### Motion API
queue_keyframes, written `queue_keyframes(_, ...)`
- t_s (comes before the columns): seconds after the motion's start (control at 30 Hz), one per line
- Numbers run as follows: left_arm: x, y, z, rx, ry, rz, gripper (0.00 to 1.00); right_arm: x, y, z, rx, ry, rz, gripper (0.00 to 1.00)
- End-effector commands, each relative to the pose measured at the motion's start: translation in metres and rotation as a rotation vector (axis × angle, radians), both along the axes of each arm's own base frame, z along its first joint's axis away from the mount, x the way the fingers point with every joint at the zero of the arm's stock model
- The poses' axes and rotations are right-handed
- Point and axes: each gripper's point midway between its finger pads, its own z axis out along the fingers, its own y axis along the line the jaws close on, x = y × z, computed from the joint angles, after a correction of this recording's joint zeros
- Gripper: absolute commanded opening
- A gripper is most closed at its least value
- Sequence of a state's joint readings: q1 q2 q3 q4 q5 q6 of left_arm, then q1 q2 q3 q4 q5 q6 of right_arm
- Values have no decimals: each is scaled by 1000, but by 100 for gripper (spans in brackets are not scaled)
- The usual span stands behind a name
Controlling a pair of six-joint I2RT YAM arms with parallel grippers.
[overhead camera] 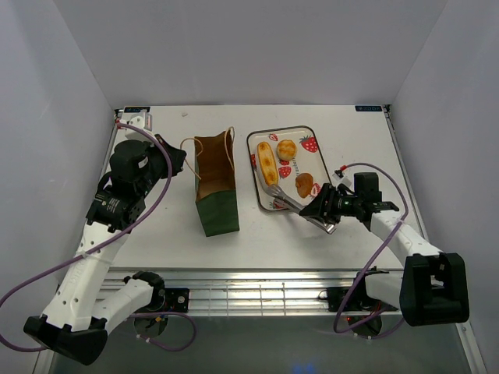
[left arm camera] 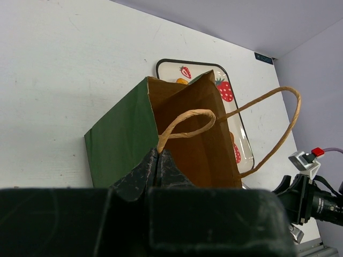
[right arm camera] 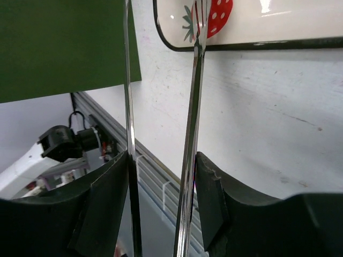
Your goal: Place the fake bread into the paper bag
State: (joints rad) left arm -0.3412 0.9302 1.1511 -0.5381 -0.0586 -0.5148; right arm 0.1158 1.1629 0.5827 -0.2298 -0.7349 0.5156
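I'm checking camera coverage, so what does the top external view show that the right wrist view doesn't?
Only the top view shows the fake bread on the tray, the open mouth of the paper bag and the left gripper at its rim. Only the right wrist view shows, close up, the right gripper, its jaws around the two metal arms of the tongs, which stand apart. Both show the bag's green side, the strawberry tray's edge, the tongs and the white table.

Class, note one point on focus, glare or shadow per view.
Top external: even light, no hard shadows around the paper bag. Left wrist: bag sharp, jaws of the left gripper dark, blurred. Right wrist: glare on the tray, tongs soft near the lens.
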Motion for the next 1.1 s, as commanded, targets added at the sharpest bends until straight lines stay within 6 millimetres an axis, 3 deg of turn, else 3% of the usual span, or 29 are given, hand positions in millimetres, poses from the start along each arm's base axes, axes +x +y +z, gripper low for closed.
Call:
queue_keyframes(0.0,-4,1,5,-11,-17,-8,0,-1,11,11,127,-3,19,56)
queue_keyframes(0.37,-4,1,4,-12,-12,-6,0,1,17,17,304,101,-40,55)
queue_keyframes(0.77,-4,2,2,-7,-9,0,0,12,17,10,321,161,-119,55)
queue_keyframes(1.07,-6,4,3,-4,-11,5,0,0,16,2,330,206,-134,55)
